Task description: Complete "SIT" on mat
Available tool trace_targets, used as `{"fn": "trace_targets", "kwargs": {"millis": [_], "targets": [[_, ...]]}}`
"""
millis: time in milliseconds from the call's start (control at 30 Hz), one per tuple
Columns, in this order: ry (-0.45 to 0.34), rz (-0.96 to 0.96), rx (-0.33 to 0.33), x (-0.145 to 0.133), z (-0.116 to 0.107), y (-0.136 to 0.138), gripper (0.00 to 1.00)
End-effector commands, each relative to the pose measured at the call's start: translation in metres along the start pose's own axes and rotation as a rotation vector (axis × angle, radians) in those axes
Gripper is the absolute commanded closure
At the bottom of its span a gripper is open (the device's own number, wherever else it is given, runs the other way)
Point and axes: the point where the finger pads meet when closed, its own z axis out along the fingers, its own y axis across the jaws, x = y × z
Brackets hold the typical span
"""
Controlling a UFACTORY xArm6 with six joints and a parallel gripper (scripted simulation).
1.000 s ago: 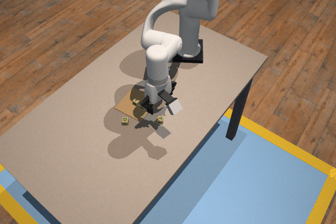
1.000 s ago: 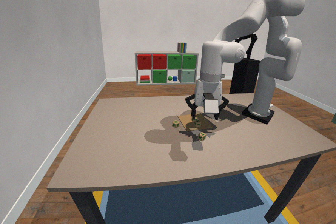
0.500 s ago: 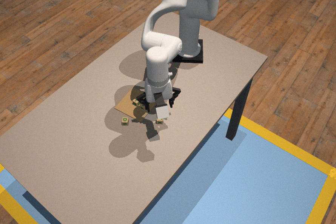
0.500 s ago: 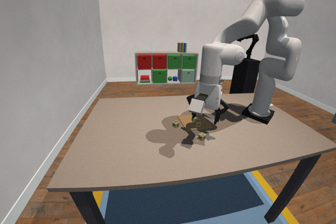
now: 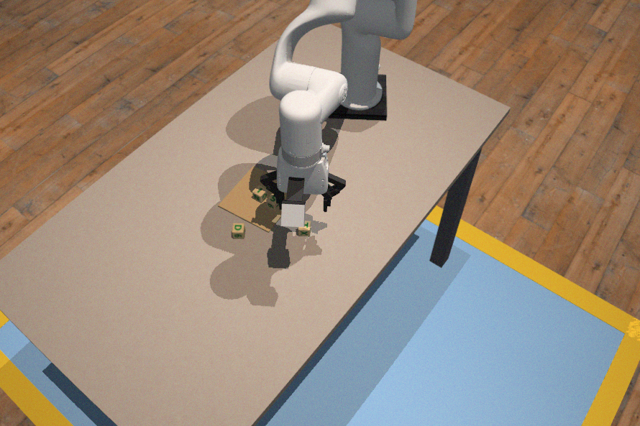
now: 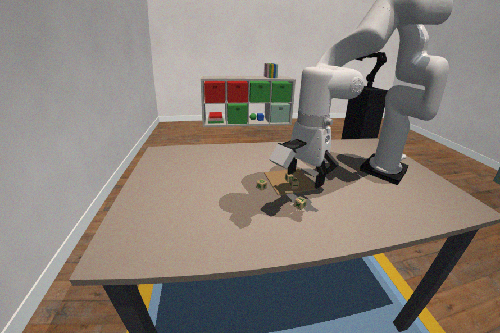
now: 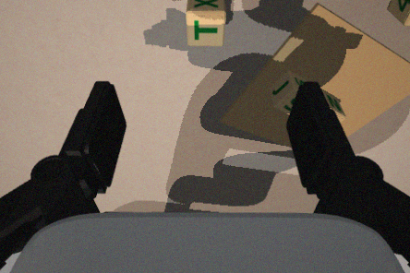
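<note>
Four wooden letter blocks, one mat [image 5: 239, 199], one table [image 5: 154, 307], one arm. Two blocks on the mat, touching side by side: I block [image 5: 259, 195] and S block [image 5: 272, 200] (letters hard to read in the shadow, partly behind a finger in the wrist view). T block [image 7: 206, 20] off the mat on bare table, just beside the mat's edge, T on the visible upper face, X on the neighbouring face. D block [image 5: 238, 230] also off the mat, apart from it on the other side, a 4 on one face. Gripper [image 7: 205, 137] spread fully wide, nothing between the fingers, hanging low over the table beside the mat's near corner; T block ahead of the fingertips, not between them. Mat flat, mid-table, well clear of every table edge. Open table all round the T block.
</note>
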Motion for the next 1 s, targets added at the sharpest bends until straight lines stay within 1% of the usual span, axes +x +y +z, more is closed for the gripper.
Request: {"fn": "trace_targets", "kwargs": {"millis": [0, 67, 100, 967], "targets": [[0.004, 0.005, -0.002, 0.0014, -0.0014, 0.0004, 0.00], [0.004, 0.005, -0.002, 0.0014, -0.0014, 0.0004, 0.00], [0.004, 0.005, -0.002, 0.0014, -0.0014, 0.0004, 0.37], [0.004, 0.005, -0.002, 0.0014, -0.0014, 0.0004, 0.37]]}}
